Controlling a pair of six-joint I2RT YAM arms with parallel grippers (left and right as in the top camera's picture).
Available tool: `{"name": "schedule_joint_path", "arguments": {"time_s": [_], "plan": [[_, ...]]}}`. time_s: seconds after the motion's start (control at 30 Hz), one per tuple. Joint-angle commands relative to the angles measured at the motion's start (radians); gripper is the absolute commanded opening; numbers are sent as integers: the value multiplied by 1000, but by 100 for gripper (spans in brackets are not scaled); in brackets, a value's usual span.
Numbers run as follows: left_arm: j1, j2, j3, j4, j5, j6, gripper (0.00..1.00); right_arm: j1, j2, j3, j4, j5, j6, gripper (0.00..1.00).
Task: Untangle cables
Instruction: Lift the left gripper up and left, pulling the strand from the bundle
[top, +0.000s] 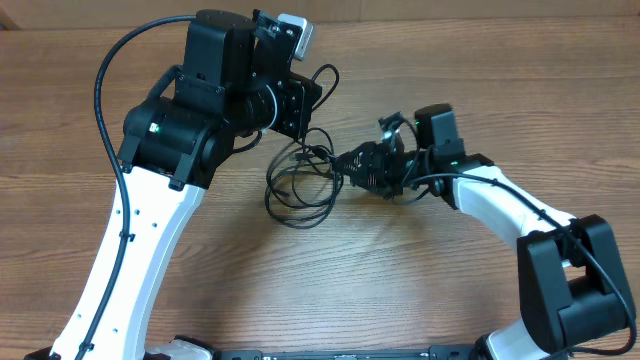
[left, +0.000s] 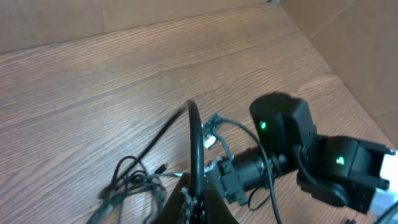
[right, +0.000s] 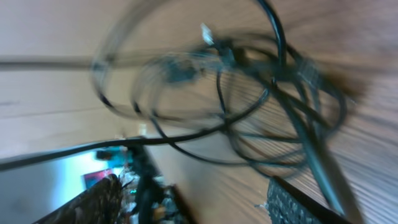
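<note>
Left pincer (left: 194, 202) is clamped on one strand of the cables (top: 298, 185), held up off the bench (top: 400, 280). Rest of tangle lies just ahead of right pincer (right: 193, 202), jaws apart, empty. Step: separating loops, I reckon. Next: right stays by the tangle & left pulls its strand away.

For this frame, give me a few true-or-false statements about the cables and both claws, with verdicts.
1. Most of the cables rest on a wooden table. True.
2. The left claw is open and empty. False: it is shut on one of the cables.
3. The right claw has its fingers apart. True.
4. The cables lie straight and separate. False: they form overlapping, tangled loops.
</note>
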Motion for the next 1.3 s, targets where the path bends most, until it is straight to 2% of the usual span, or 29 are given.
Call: {"name": "schedule_joint_path", "arguments": {"time_s": [0.0,0.37,0.57,0.83,0.97,1.27], "plan": [[-5,2,26,6,-24,13,4,36,-25,1,-44,265,-26,75],[-5,-19,83,140,-24,-69,4,114,-23,1,-61,476,38,78],[-5,-61,148,221,-24,-69,4,117,-19,1,-84,525,38,80],[-5,-163,174,423,-50,-84,4,117,-18,1,-87,528,45,80],[-5,-221,174,505,-209,-84,4,117,-18,1,-87,528,45,80],[-5,-301,174,492,-796,-83,4,117,-18,1,-91,536,45,81]]}}
